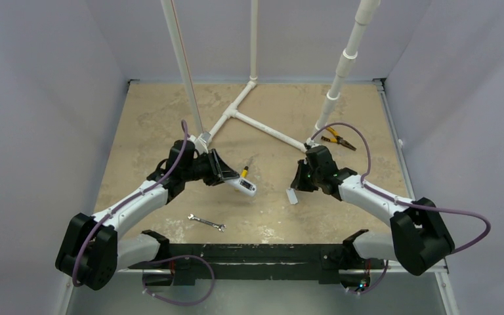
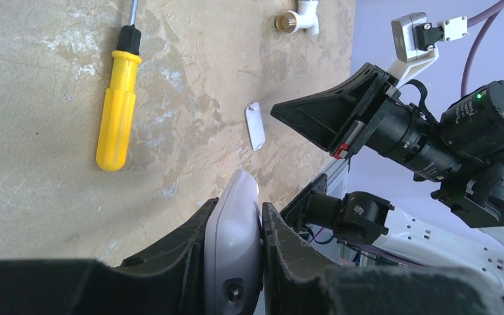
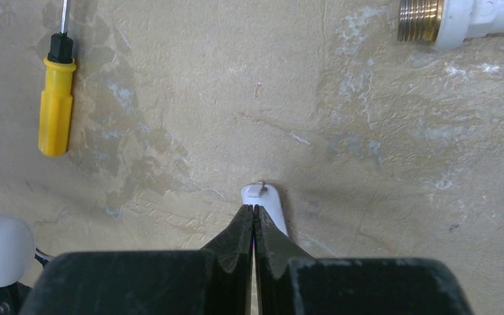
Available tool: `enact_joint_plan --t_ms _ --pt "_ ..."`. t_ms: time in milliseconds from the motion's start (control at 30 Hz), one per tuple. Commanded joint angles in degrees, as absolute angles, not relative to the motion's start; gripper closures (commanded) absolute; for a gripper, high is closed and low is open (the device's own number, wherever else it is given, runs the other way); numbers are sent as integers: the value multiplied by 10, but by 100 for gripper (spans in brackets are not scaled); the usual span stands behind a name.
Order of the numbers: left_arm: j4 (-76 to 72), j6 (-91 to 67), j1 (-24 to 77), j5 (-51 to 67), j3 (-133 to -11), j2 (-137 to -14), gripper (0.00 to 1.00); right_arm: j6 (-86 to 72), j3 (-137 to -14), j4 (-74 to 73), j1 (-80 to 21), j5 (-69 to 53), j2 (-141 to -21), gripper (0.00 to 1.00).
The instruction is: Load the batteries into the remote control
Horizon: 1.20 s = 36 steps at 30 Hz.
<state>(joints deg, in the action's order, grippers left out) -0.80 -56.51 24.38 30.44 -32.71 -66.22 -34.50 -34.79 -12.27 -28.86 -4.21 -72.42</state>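
Left fingers [image 2: 177, 259] clamp the slim white plastic remote control [image 2: 236, 226] aloft for loading; right fingers [image 3: 236, 235] closed, empty.

The remote [image 1: 244, 186] is found over mid-table [image 1: 138, 131], with the screwdriver [image 1: 245, 172] just behind it. The cover [image 1: 292, 196] is laid to its right, the wrench [image 1: 207, 223] nearer and left, the pliers [image 1: 338, 140] far right.

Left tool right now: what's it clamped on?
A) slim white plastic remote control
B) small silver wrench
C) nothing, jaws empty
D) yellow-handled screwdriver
A: in the left wrist view the slim white plastic remote control sits pinched between the two black fingers of the left tool, while the yellow-handled screwdriver lies apart on the table.
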Motion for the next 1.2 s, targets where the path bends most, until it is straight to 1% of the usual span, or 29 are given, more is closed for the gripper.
enact_joint_plan --t_ms 0,33,100,133,200,300,567,833,1067,1167 --pt "-41 -571 238 311 -351 -663 100 -311 -359 -117 -286 -52 -723 92" --pt "-41 -571 237 312 -351 -664 100 -301 -366 -134 -286 -33 -723 84" --pt "-42 -571 237 313 -351 -666 100 -288 -372 -152 -286 -18 -721 72" --pt "-42 -571 237 313 -351 -667 100 -282 -373 -158 -287 -14 -717 69" --pt "-43 -572 236 313 -351 -668 100 -280 -372 -170 -288 -4 -711 67" --pt "-46 -574 236 314 -352 -669 100 -278 -374 -196 -291 17 -709 67" --pt "-50 -575 236 318 -351 -675 100 -274 -369 -182 -308 -17 -733 61" --pt "-47 -575 236 316 -349 -669 100 -269 -374 -168 -328 -19 -774 60" --pt "-45 -575 236 316 -348 -666 100 -270 -389 -176 -361 8 -810 65" --pt "-44 -575 236 316 -347 -666 100 -268 -399 -194 -382 42 -828 71"
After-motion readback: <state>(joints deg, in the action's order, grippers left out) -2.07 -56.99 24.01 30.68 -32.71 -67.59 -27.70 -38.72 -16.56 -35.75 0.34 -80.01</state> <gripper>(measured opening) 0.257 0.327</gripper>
